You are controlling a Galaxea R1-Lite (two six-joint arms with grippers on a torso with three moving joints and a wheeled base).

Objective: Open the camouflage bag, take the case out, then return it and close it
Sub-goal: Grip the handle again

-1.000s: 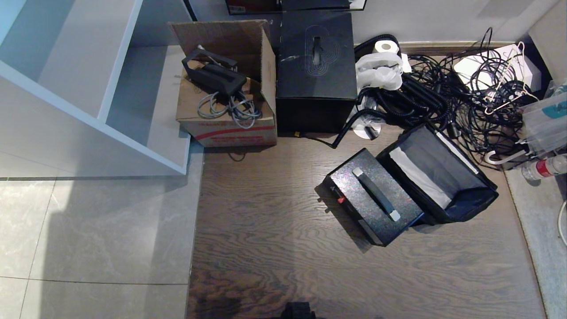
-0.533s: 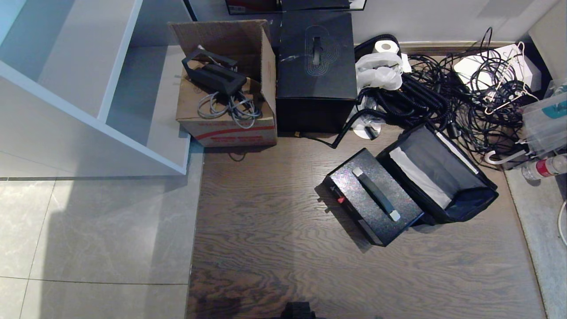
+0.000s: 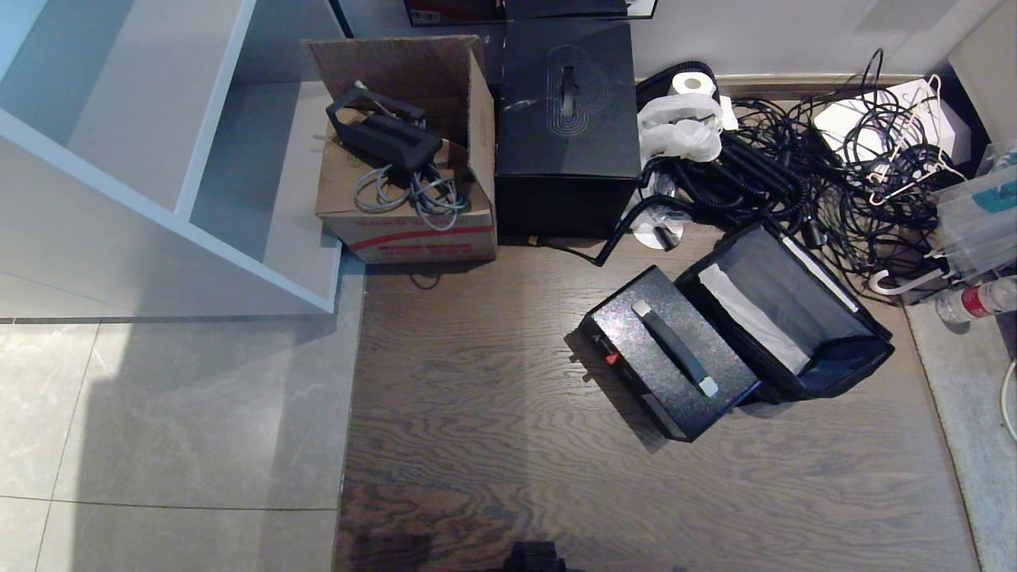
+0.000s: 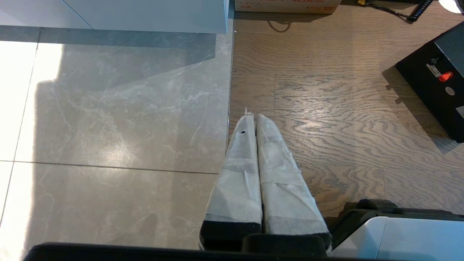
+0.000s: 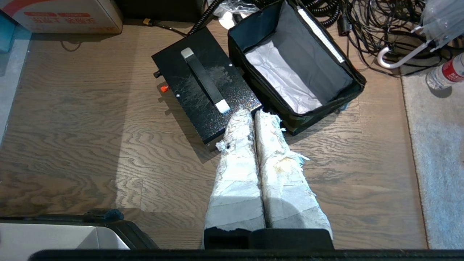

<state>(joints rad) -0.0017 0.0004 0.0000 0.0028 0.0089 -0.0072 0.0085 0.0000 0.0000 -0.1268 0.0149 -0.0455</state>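
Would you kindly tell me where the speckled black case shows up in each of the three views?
Head view: the case lies on the wood floor, right of centre, beside the open camouflage bag.
Left wrist view: only one corner shows at the right edge, with its red latch.
Right wrist view: the case lies just beyond the shut right gripper.
Shared landmark: the red latch, visible in all three.

Case [image 3: 666,361] flanked by bag [image 3: 842,367], open floor [image 3: 477,413]

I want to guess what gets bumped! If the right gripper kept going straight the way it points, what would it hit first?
Probably the case: the right gripper, jaws shut, points at its near corner, beside the open camouflage bag. Depth is unclear.
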